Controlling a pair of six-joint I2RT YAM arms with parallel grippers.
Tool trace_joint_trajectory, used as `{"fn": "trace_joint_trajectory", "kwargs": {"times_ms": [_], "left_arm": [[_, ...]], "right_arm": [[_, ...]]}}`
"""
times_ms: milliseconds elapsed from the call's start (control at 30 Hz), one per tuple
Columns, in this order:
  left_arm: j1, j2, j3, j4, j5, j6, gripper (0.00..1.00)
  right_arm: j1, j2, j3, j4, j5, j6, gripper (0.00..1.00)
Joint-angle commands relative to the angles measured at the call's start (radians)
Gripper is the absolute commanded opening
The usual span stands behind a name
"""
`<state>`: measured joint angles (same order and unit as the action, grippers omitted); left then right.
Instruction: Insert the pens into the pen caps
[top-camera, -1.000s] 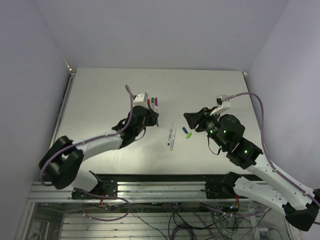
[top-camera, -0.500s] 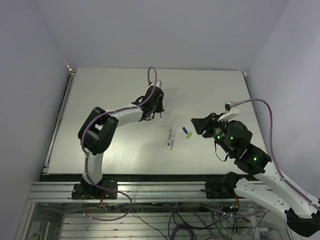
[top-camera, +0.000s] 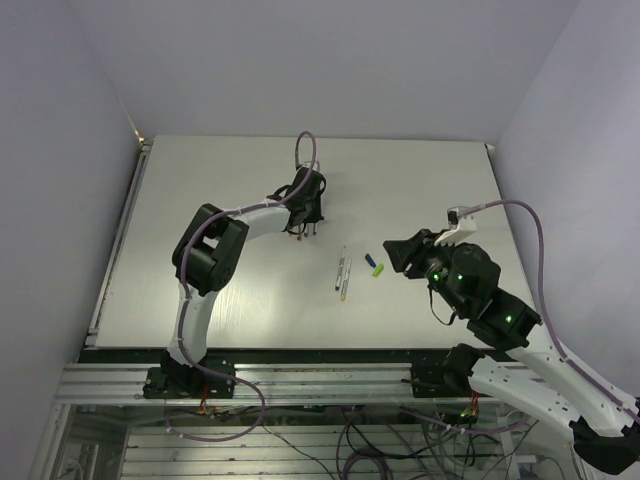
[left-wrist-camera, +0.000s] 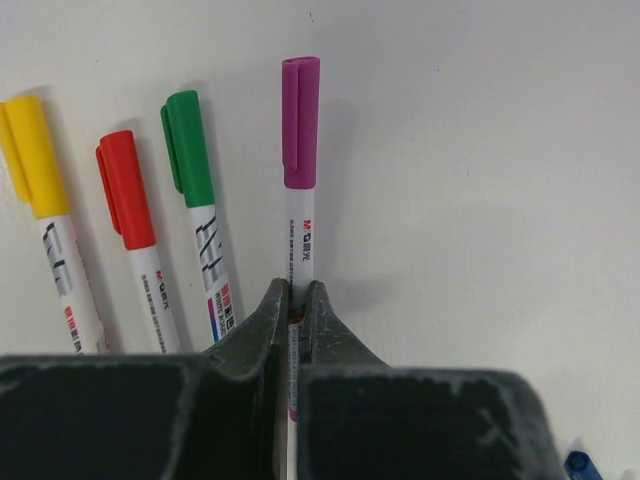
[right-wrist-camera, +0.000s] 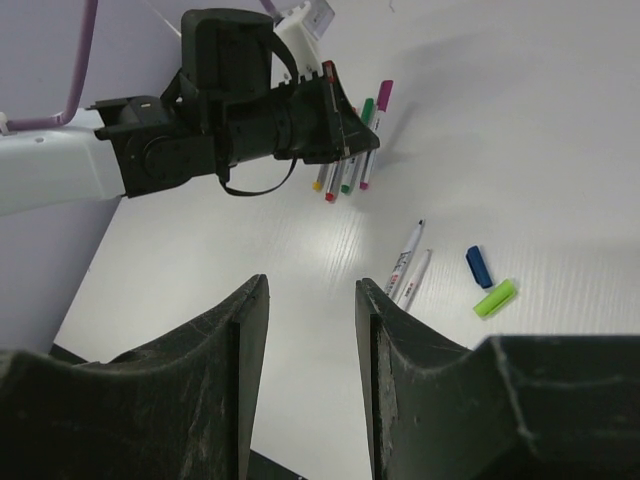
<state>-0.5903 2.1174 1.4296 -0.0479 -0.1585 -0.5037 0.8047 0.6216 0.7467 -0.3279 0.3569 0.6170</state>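
Note:
My left gripper (left-wrist-camera: 298, 290) is shut on the white barrel of the pen (left-wrist-camera: 298, 235) that wears the magenta cap (left-wrist-camera: 300, 120). Beside it on the table lie three more capped pens, green (left-wrist-camera: 188, 148), red (left-wrist-camera: 125, 190) and yellow (left-wrist-camera: 30, 155). Two uncapped pens (top-camera: 343, 275) lie side by side mid-table, with a blue cap (top-camera: 369, 260) and a light green cap (top-camera: 378, 269) just to their right. My right gripper (right-wrist-camera: 311, 282) hovers open and empty, right of those caps in the top view (top-camera: 395, 252).
The left arm (top-camera: 215, 240) is folded high, its elbow over the table's left half. A rail and loose cables (top-camera: 350, 370) run along the near edge. Walls (top-camera: 60, 150) close in the table on the left, back and right.
The left arm has swung from a low stretch into a folded, raised-elbow pose, its gripper now over the capped pens. My right gripper has barely moved, still near the loose caps.

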Motion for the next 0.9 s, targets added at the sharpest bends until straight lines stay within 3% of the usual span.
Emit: {"fn": "trace_joint_trajectory", "kwargs": {"times_ms": [0, 200, 600, 867], "left_arm": [[0.012, 0.045, 0.053, -0.025, 0.025, 0.003, 0.07], [0.011, 0.061, 0.055, -0.030, 0.011, -0.048, 0.08], [0.011, 0.040, 0.070, -0.059, -0.010, -0.077, 0.33], [0.011, -0.015, 0.096, -0.084, -0.023, -0.065, 0.39]], "right_arm": [[0.003, -0.006, -0.013, -0.009, 0.016, 0.008, 0.39], [0.003, 0.003, -0.024, 0.001, 0.009, 0.009, 0.39], [0.003, 0.019, -0.041, 0.023, 0.005, 0.006, 0.39], [0.003, 0.027, -0.042, 0.035, 0.001, 0.003, 0.39]]}}
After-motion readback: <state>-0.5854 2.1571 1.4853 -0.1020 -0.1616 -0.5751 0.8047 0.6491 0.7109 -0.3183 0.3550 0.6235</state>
